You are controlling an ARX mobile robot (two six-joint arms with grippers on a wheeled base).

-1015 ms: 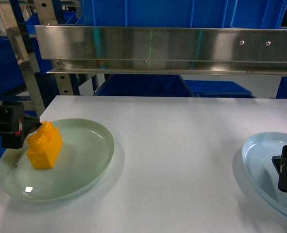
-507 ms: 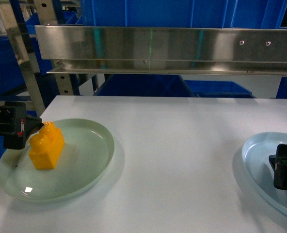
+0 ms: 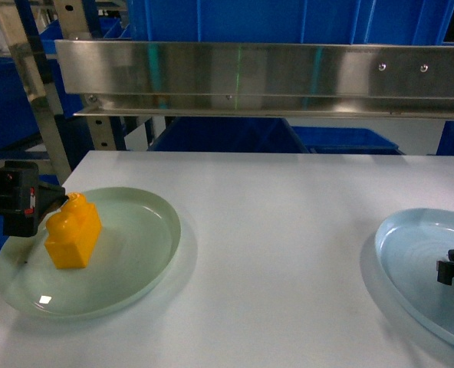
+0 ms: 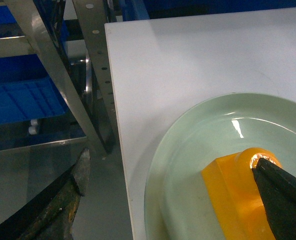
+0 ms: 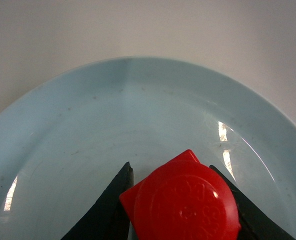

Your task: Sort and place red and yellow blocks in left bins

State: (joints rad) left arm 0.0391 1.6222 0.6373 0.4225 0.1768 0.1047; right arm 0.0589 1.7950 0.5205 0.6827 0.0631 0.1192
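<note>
Down at pale-blue round plate [image 3: 411, 253]: right gripper [image 5: 180, 200], clamped on bright red plastic block [image 5: 183, 200] for binning; left gripper [image 3: 16, 198] wide open.

Warehouse-type workspace: perforated steel racking [image 3: 43, 115], blue storage crates [image 4: 23, 102] on shelves, white worktable [image 3: 288, 230].

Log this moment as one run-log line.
left gripper: at yellow block, green plate | right gripper: shut on red block, at pale-blue plate
</note>
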